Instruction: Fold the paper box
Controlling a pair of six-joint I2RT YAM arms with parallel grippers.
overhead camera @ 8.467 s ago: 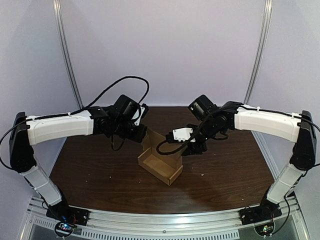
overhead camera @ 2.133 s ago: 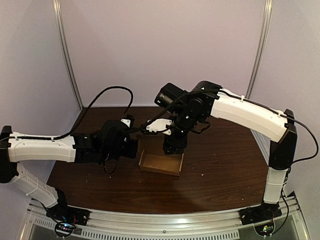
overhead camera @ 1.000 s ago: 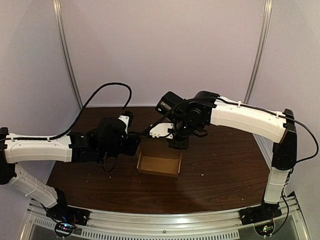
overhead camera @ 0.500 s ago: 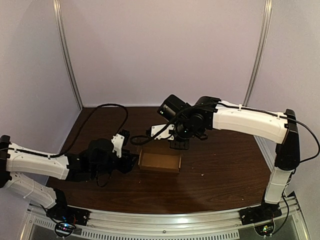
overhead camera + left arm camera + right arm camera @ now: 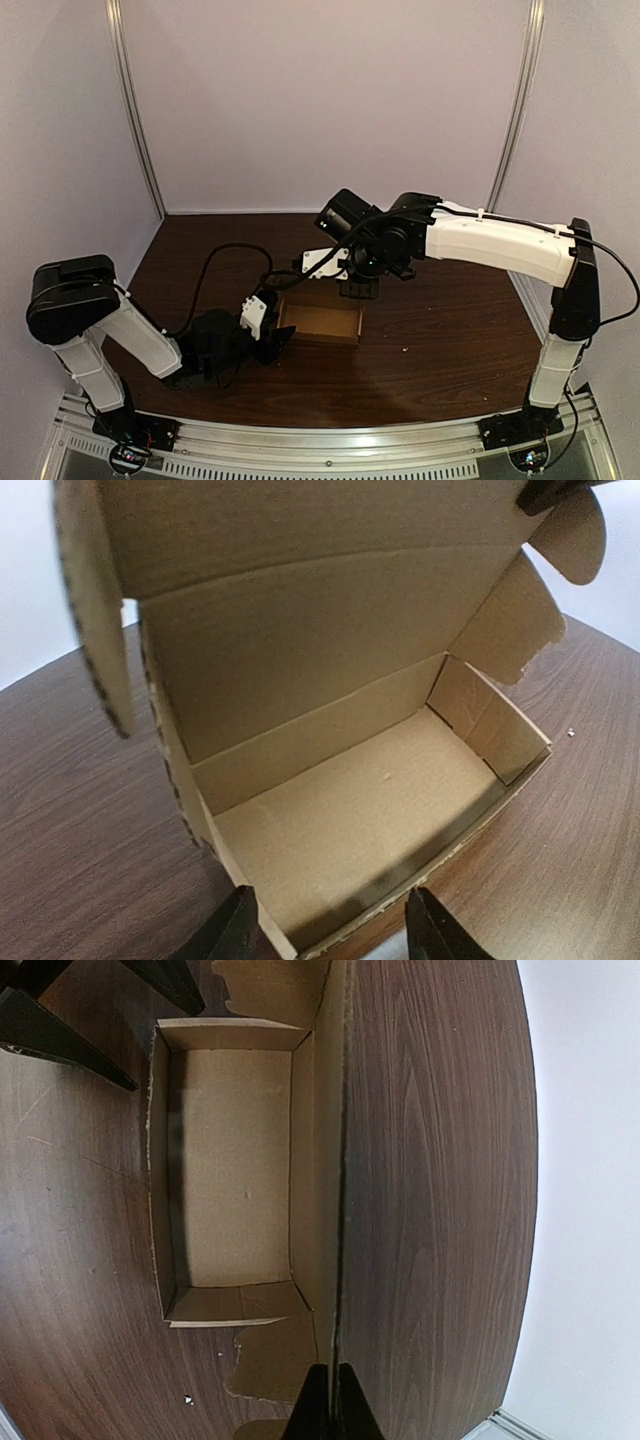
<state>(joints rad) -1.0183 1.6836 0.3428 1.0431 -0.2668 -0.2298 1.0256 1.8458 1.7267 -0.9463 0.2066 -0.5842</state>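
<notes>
A brown cardboard box (image 5: pixel 322 322) lies open-topped on the dark wooden table. Its lid (image 5: pixel 300 610) stands upright at the far side, side flaps sticking out. My right gripper (image 5: pixel 358 290) comes from above and is shut on the lid's top edge (image 5: pixel 338 1260); the right wrist view shows its tips (image 5: pixel 332 1405) pinched on the thin cardboard. My left gripper (image 5: pixel 275 338) sits low at the box's near-left side, open, its fingers (image 5: pixel 235 932) straddling the near-left corner with the tray floor (image 5: pixel 350 820) ahead. Both left fingers (image 5: pixel 60 1032) also show at the box's end.
A small white crumb (image 5: pixel 403 349) lies on the table to the right of the box. The left arm's black cable (image 5: pixel 215 262) loops over the table's left part. A metal rail (image 5: pixel 330 440) runs along the near edge.
The left arm has folded back and dropped low, its gripper now at the box's near-left side. The right gripper has held still on the upright lid over the last half second.
</notes>
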